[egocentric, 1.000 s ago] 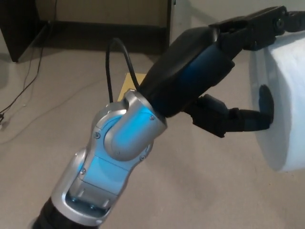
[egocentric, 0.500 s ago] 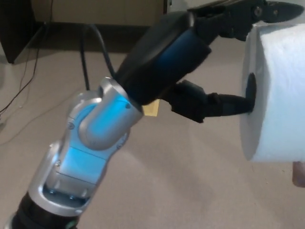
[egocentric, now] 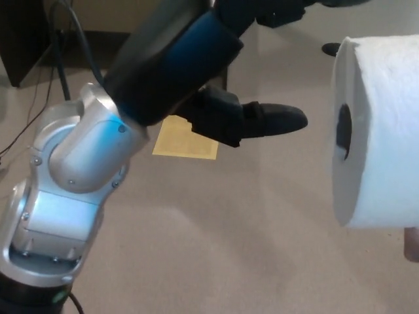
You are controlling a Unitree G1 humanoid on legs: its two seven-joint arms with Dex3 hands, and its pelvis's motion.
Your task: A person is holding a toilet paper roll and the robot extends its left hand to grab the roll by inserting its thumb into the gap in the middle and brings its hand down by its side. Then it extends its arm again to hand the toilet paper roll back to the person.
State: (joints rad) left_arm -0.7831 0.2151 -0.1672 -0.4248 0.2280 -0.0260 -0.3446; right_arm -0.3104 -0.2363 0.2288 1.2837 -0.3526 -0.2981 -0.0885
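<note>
The toilet paper roll [egocentric: 380, 131] stands at the right edge of the head view, white and quilted, its flat end turned toward picture left so that the dark core hole [egocentric: 344, 133] shows as a narrow oval. The roll is cut off by the right border. Beneath its lower right corner a small part of a person's finger [egocentric: 411, 243] peeks in at the frame edge; how the roll is held there is hidden.

The left hand [egocentric: 252, 72] is apart from the roll and holds nothing. Its black thumb [egocentric: 272, 119] points straight at the core hole, level with it, with a clear gap of floor between the tip and the paper. The two fingers [egocentric: 281, 12] run along the top border, spread well above the thumb and partly cut off by the frame, so the hand stands open.

Behind the hand, the dark blue-black forearm slants down to picture left into the silver wrist and elbow housing [egocentric: 72, 170], which fills the lower left corner. A black cable [egocentric: 78, 39] loops above it.

Below lies beige carpet floor [egocentric: 222, 242], with a yellow paper sheet [egocentric: 186, 139] flat on it under the thumb's base. A dark piece of furniture [egocentric: 23, 39] stands at the upper left. The right hand does not show.
</note>
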